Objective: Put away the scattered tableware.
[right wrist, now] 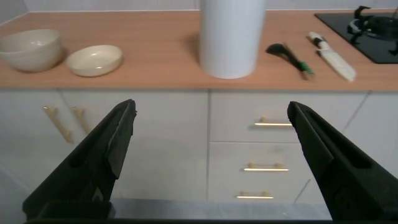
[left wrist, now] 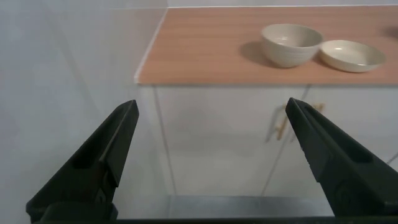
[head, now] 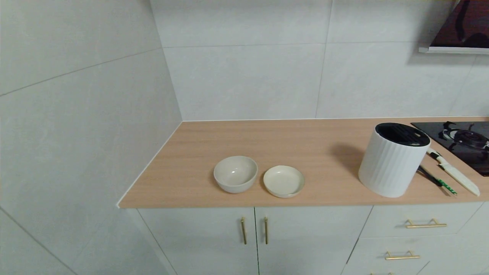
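**Left hand** (left wrist: 208, 168): spread wide, holding nothing. It sits in front of the cabinet doors (head: 254, 236), higher than the table (head: 290, 139) edge.

**Right hand** (right wrist: 211, 168): also spread wide and holding nothing. It is in front of the drawers (right wrist: 267, 146).

**Bowl** (head: 235, 173): upright near the table's near edge, left of centre. It lies down and far-right of my left hand, which I judge to be the nearer one.

**Plate** (head: 284, 181): small and shallow, just right of the bowl. Their rims do not touch.

**Holder** (head: 393, 160): a white ribbed cylinder, well right of the plate. It is almost straight ahead of my right hand.

**Knife** (head: 454, 172): flat on the table to the right of the holder. Its long axis runs diagonally, with the handle far and toward the holder and the tip near and right.

**Black utensil** (head: 437, 180): a thin thing with green marks, lying between the holder and the knife on roughly the same diagonal. I cannot tell what kind of utensil it is.

**Stove** (head: 458, 141): far right, beyond the knife.

**Relation for the coming move:** all the tableware lies beyond both hands, so either arm must reach over the table edge first. I judge the bowl and plate to fall to the left hand, and the knife and utensil to the right.

**View notes:** the head view looks down onto the holder's dark slotted top. The right wrist view gives the holder's side wall and shows that the table edge is lower than my hand.
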`<state>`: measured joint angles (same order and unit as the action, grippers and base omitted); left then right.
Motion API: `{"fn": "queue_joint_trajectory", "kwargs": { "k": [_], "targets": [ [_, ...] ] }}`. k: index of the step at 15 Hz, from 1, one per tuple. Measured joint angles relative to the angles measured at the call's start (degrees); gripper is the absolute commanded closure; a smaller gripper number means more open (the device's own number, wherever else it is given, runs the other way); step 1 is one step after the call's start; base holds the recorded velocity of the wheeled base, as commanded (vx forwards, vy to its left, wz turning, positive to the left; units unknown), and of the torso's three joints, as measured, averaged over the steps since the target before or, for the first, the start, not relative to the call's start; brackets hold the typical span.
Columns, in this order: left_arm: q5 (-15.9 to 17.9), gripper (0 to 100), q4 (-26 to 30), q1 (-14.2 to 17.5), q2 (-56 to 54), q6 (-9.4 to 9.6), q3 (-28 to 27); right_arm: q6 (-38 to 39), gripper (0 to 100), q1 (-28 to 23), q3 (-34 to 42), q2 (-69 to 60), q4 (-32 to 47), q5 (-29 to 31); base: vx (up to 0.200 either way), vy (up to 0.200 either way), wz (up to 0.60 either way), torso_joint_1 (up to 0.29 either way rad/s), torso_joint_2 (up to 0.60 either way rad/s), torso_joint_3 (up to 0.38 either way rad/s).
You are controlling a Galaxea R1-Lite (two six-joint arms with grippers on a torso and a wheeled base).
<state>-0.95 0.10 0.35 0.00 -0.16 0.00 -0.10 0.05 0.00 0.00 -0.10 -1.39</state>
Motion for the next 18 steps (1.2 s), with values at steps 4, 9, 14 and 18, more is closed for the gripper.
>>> {"fn": "queue_joint_trajectory", "kwargs": {
  "k": [4,9,14,18],
  "targets": [
    [0.0,0,-0.02,-0.05,0.0,0.05,0.0,0.02,0,0.0,0.0,0.0,-0.01,0.0,0.0,0.0,0.0,0.0,0.0,0.0],
    [0.02,0,0.0,0.0,0.0,0.05,0.0,0.0,0,0.06,0.0,0.0,-0.04,0.0,0.0,0.0,0.0,0.0,0.0,0.0],
    [0.02,0,0.0,-0.05,0.0,0.02,0.0,0.02,0,0.05,0.0,0.0,-0.04,0.0,0.0,0.0,0.0,0.0,0.0,0.0],
    [0.02,0,0.0,-0.05,0.0,0.0,0.0,0.02,0,0.02,0.0,0.0,-0.04,0.0,0.0,0.0,0.0,0.0,0.0,0.0]
  ]
}}
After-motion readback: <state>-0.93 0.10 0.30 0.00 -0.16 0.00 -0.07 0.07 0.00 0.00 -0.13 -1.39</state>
